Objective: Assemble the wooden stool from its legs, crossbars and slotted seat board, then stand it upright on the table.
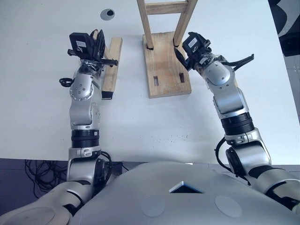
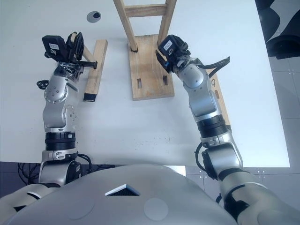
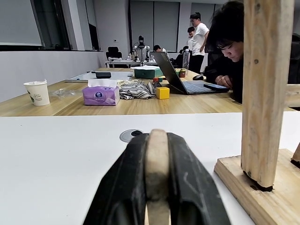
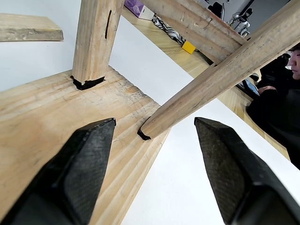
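Wood: stiff, probably light, grippy. Seat board [image 1: 165, 77] flat on desk [image 1: 42, 98], 12 o'clock, leg frame [image 1: 146, 23] socketed. Right hand [image 4: 154, 124] fingers apart astride right leg base. Left hand [image 1: 97, 42], 10 o'clock, clamped on thin wooden piece [image 3: 157, 178]. Hold legs low.

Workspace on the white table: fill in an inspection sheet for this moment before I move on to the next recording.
Surface: white table, with a round cable port at its far side.
Job's things: seat board lies flat; far-left leg and far-right leg stand in its far slots, joined by a crossbar; near slots are empty; loose plank beside the left arm; second plank under the right forearm.
Clutter: dark specks on the near table.
Claws: left claw shut on a pale wooden piece; right claw open, straddling the far-right leg's base.
Cables: wrist cable on the right arm; cable bundle on the floor.
Surroundings: wooden desk with tissue box, paper cup, laptop.
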